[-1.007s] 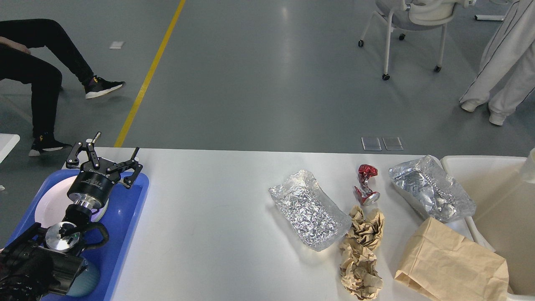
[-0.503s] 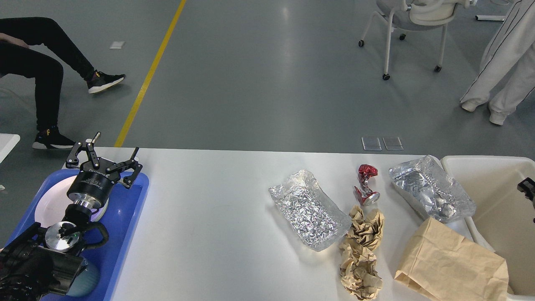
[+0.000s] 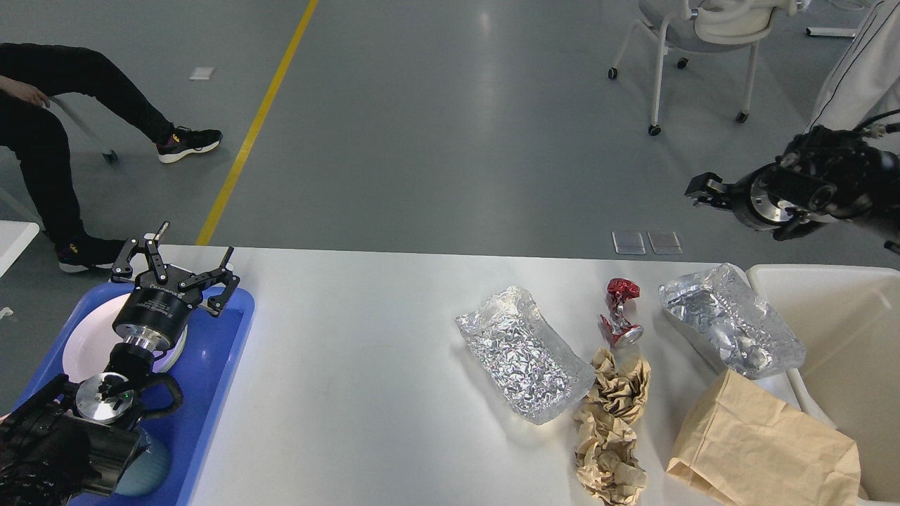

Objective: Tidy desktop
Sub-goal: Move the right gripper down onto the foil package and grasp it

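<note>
Plainly, the rubbish on the desktop [image 3: 365, 379] is not yet cleared: a silver foil bag [image 3: 524, 365] lies at the middle, a crushed red can [image 3: 620, 313] toward two o'clock from it, crumpled brown paper [image 3: 610, 429] toward four o'clock, a second foil bag [image 3: 731, 329] at three o'clock and a flat brown paper bag [image 3: 763, 446] in the near right corner. All of it sits close to the cream bin [image 3: 837, 330] at the table's right end, probably so that each piece needs only a short carry.

At nine o'clock the left gripper [image 3: 179, 270] hovers with its fingers spread and empty above the blue tray [image 3: 218, 365], which holds a white plate [image 3: 84, 344]; that side looks reserved for dishes. The right gripper [image 3: 706, 190] hangs high at about two o'clock, above the floor beyond the table's far edge, pointing left. It is seen from the side, but I cannot tell whether its jaws are apart or together; nothing shows in it. My guess is that it is placed to descend on the can or the nearer foil bag.
</note>
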`<state>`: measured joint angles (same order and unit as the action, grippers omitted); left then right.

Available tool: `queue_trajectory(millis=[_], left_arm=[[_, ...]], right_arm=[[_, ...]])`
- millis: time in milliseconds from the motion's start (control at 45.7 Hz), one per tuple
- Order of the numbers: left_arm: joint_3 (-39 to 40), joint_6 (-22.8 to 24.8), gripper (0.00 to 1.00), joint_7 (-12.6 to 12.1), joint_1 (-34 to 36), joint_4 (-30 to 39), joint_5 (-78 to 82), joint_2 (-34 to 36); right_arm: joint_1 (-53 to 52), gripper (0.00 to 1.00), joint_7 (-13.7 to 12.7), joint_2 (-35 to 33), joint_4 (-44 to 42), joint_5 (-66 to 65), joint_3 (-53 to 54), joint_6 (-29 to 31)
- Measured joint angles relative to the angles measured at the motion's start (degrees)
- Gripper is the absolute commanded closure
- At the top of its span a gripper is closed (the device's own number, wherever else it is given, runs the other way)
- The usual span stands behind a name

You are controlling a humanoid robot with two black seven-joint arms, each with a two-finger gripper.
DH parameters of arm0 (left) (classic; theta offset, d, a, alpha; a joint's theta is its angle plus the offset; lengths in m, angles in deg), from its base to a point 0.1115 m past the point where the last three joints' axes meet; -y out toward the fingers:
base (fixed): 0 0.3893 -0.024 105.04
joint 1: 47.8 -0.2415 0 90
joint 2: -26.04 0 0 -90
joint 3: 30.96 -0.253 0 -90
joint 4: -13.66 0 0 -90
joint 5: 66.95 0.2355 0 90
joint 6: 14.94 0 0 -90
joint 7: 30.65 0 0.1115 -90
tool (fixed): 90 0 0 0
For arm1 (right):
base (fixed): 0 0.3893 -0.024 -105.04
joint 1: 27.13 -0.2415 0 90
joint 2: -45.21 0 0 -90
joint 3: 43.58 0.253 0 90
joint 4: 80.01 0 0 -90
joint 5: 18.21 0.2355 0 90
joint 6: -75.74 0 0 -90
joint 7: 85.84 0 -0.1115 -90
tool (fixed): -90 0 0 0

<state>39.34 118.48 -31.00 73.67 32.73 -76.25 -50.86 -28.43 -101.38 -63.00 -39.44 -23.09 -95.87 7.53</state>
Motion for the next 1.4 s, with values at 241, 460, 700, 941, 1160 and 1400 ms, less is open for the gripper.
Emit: queue_trajectory(millis=[241, 460, 700, 941, 1160, 1400], left_arm=[[-0.01, 0.00, 0.04, 0.00, 0.00, 0.00, 0.00, 0.00], [-0.01, 0.00, 0.04, 0.00, 0.00, 0.00, 0.00, 0.01], [-0.04, 0.00, 0.04, 0.00, 0.00, 0.00, 0.00, 0.04], [-0.04, 0.00, 0.04, 0.00, 0.00, 0.00, 0.00, 0.01], [-0.06, 0.00, 0.04, 0.00, 0.00, 0.00, -0.01, -0.01], [-0.08, 0.00, 0.04, 0.00, 0.00, 0.00, -0.02, -0.01]], right_arm=[[-14.67, 0.00, 0.01, 2.08, 18.45, -5.37, 0.19, 7.31], [-26.31, 0.00, -0.04, -1.33, 35.69, -8.15, 1.89, 7.75], [-30.07, 0.00, -0.07, -5.51, 42.88, -10.09, 5.77, 10.72], [-14.18, 0.00, -1.00, -4.08, 36.39, -6.62, 6.06, 3.23], [-2.12, 0.00, -1.34, -2.26, 34.21, 8.02, 6.01, -5.06], [6.20, 0.00, -1.35, -2.16, 34.03, 19.87, 10.77, -10.07]])
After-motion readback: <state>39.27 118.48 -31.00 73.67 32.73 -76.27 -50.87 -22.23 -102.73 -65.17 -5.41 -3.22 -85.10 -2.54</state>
